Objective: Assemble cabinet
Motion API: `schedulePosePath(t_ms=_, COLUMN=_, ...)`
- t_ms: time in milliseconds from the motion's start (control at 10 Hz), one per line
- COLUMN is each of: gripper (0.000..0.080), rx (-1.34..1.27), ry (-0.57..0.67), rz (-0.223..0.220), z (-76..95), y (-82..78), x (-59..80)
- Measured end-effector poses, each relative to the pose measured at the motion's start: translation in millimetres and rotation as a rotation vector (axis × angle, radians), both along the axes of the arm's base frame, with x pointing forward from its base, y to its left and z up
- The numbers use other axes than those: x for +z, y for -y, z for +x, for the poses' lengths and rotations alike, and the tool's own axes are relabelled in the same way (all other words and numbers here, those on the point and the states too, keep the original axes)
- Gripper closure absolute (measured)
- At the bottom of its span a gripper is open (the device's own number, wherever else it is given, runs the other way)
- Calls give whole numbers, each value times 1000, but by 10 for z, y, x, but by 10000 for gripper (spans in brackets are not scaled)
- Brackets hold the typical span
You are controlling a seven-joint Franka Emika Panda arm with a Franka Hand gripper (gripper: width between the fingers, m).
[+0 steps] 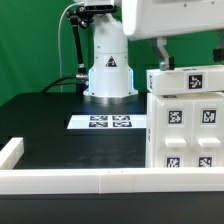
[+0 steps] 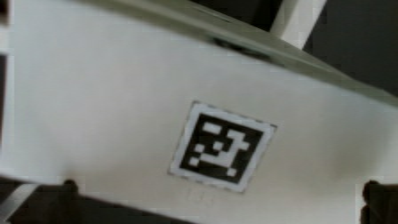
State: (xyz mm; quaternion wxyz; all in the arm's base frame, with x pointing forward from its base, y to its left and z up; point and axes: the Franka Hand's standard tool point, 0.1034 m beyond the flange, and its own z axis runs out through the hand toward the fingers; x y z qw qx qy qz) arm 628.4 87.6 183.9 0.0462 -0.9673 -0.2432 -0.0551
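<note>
Cabinet [image 1: 186, 120] | exterior: near marker board [image 1: 108, 122] | wrist: tagged face fills frame | pincer [image 2: 217, 192] grip: no

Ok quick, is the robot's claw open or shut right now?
Gripper: open, fingers wide apart, facing the tagged white cabinet, not holding it.

Shows a black table [image 1: 45, 115] bearing the marker board [image 1: 108, 122], tags up; a low white rail [image 1: 70, 181] along its near edge and the exterior view's left; green backdrop [image 1: 30, 40] behind.
</note>
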Motion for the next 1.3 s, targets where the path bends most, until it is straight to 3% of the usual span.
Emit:
schedulePosePath(t_ms=400, gripper=3, rx=452, ry=-18, rz=-31, z=-121, y=56, x=-50)
schedulePosePath(t_ms=900, gripper=3, rx=783, ry=1, rz=-91, z=-131, y=159, x=-80)
schedulePosePath(t_ms=1100, gripper=3, rx=1052, ry=-6, rz=-137, z=-147, y=181, x=-158)
schedulePosePath(t_ms=1300, gripper=3, rx=1140, ry=-26, rz=-148, z=-170, y=185, x=-286)
